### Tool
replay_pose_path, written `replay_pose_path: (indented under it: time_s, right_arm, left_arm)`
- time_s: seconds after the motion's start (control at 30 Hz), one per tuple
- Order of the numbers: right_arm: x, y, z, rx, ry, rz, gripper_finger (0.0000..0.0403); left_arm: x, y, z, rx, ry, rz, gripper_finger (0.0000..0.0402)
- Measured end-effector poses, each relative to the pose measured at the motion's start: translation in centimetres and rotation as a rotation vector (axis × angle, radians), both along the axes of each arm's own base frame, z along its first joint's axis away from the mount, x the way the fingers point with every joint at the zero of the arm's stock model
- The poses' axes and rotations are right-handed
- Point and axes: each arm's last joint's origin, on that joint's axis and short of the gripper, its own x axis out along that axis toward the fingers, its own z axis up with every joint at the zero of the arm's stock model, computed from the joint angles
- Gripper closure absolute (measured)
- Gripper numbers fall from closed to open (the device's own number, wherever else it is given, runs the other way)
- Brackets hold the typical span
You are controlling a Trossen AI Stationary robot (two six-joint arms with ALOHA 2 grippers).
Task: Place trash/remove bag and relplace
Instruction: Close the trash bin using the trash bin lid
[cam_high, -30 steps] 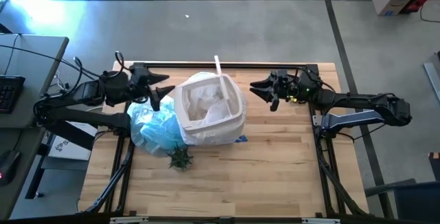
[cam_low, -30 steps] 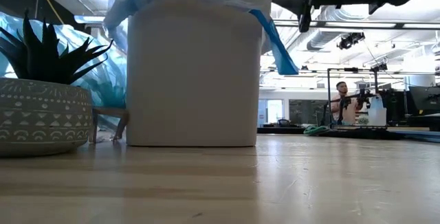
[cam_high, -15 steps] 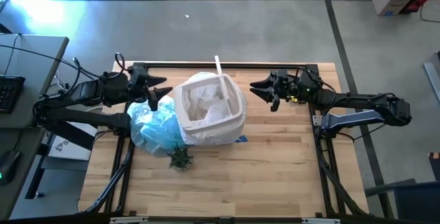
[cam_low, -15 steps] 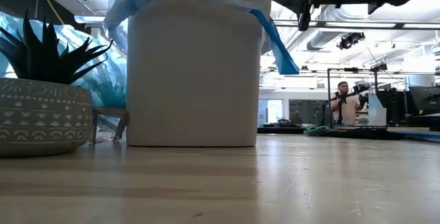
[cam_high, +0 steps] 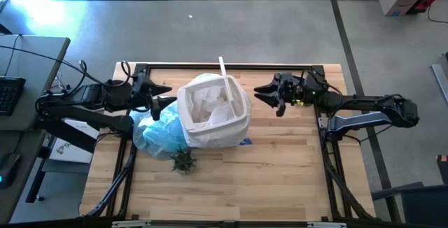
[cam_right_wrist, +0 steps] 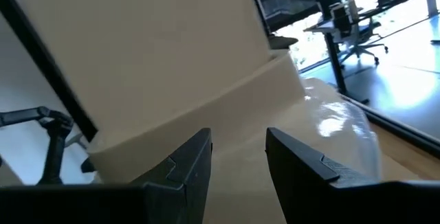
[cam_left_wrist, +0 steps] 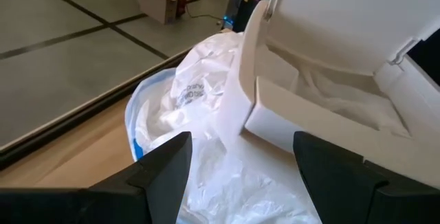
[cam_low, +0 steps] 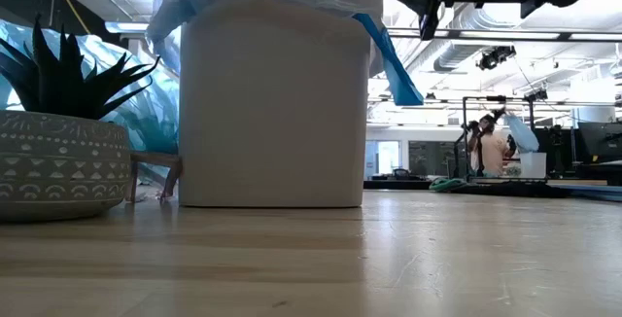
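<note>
White bin (cam_high: pixel 213 112) looks lined already, the old blue bag (cam_high: pixel 155 129) dumped at its 9 o'clock, so mostly done; left gripper (cam_high: pixel 163 100) spread empty, right gripper (cam_high: pixel 266 94) half-apart, empty

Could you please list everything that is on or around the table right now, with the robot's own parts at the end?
White bin: one, white, centre of the table, lined with a thin pale bag, its lid standing open at the right side.
Blue bag: one, light blue and translucent, bunched on the table against the bin's left side.
Potted plant: one, green and spiky in a pale patterned pot, in front of the bin.
Table: one, light wood.
Person: one, far back in the room, in the low view.
Left gripper: open, empty, beside the bin's left rim above the blue bag.
Right gripper: partly open, empty, right of the bin.
</note>
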Motion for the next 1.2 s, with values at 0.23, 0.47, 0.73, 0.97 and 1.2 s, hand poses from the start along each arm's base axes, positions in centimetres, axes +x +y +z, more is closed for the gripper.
replay_pose_path:
  time_s: [0.23,0.47,0.73,0.97,1.2]
  right_arm:
    - [0.3,1.5,0.1,-0.011,-0.006,0.063,0.0275]
    - [0.5,2.7,-0.2,-0.009,0.020,0.085,0.0275]
    - [0.7,4.6,-0.3,-0.019,0.032,0.149,0.0275]
    - [0.7,5.2,-0.3,-0.040,0.024,0.144,0.0275]
    - [1.0,5.7,1.6,-0.088,0.021,0.164,0.0275]
  left_arm:
    - [2.0,-0.3,-0.3,0.035,0.030,-0.003,0.0163]
    - [3.4,-0.5,-1.0,0.043,0.078,-0.019,0.0163]
    - [3.7,-0.5,-0.5,0.078,0.039,-0.025,0.0163]
    - [3.7,-0.5,-0.5,0.076,0.034,-0.033,0.0163]
    - [3.8,-0.5,-0.5,0.081,0.040,-0.036,0.0163]
